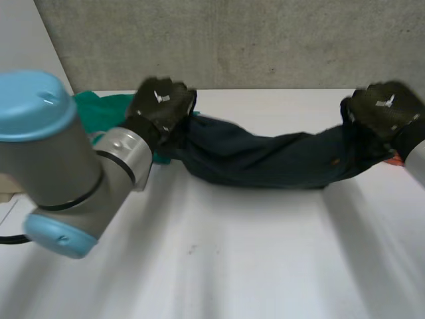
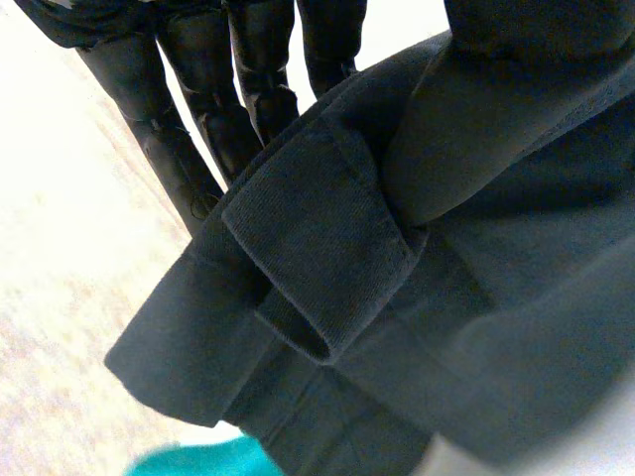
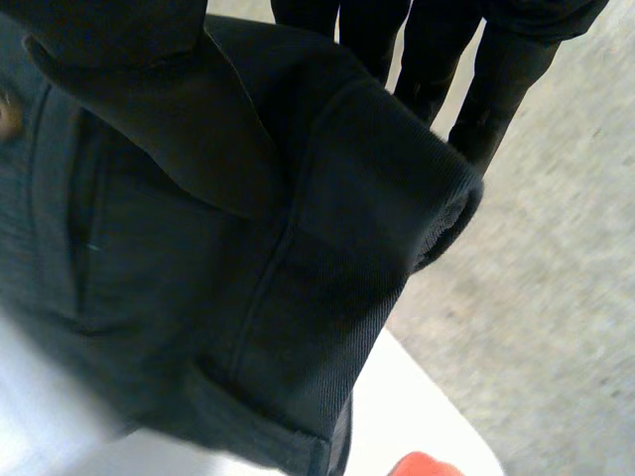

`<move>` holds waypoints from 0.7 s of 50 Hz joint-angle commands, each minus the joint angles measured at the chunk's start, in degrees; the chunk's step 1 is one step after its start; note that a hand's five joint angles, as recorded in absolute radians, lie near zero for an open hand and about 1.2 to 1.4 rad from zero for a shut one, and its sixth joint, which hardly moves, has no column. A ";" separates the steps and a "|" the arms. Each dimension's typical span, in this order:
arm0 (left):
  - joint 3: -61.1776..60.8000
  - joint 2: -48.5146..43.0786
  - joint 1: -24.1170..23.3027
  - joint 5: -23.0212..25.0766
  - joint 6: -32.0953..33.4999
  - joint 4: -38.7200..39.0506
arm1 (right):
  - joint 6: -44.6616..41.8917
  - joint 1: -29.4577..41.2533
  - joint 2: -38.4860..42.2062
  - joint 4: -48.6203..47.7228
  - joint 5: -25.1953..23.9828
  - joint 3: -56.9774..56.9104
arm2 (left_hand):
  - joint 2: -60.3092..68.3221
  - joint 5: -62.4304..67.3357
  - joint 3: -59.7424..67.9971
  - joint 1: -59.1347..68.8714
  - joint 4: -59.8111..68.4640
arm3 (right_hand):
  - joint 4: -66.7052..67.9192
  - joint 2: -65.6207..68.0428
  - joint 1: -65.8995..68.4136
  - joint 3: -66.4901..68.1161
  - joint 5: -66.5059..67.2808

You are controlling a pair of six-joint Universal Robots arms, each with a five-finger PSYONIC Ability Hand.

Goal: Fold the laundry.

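A dark navy garment (image 1: pixel 265 159) hangs stretched between my two hands above the white table (image 1: pixel 232 266), sagging in the middle. My left hand (image 1: pixel 159 103) holds its left end, and my right hand (image 1: pixel 385 106) holds its right end. In the left wrist view a thick folded hem of the garment (image 2: pixel 327 248) lies against the fingers (image 2: pixel 198 109), with the thumb pressed on it from the other side. The right wrist view has the same grip: the garment's edge (image 3: pixel 248 278) is pinched between the fingers (image 3: pixel 496 89) and the thumb.
A teal cloth (image 1: pixel 99 109) lies on the table behind my left hand; it also appears below the garment as the teal cloth (image 2: pixel 198 461). An orange item (image 1: pixel 397 159) sits at the table's right edge under my right hand. A grey wall (image 1: pixel 232 40) backs the table.
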 commanded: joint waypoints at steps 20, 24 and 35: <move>17.14 -21.80 3.01 -0.53 3.40 -2.03 | 3.36 8.06 32.32 2.74 10.18 -25.03 | -56.50 -54.64 -55.88 -52.30 -56.69 | -57.55 -57.22 -54.71 -57.63 -57.66; 9.43 -13.66 1.95 -1.59 3.49 -1.94 | 2.66 7.01 28.10 3.00 8.25 -21.33 | -56.16 -54.31 -55.55 -51.97 -56.36 | -57.55 -57.22 -54.71 -57.63 -57.66; -13.00 -2.28 -4.36 -3.08 3.49 -1.68 | -10.95 -3.97 20.09 5.02 -3.62 -12.02 | -43.07 -41.22 -42.45 -38.87 -43.27 | -45.03 -44.70 -42.19 -45.11 -45.14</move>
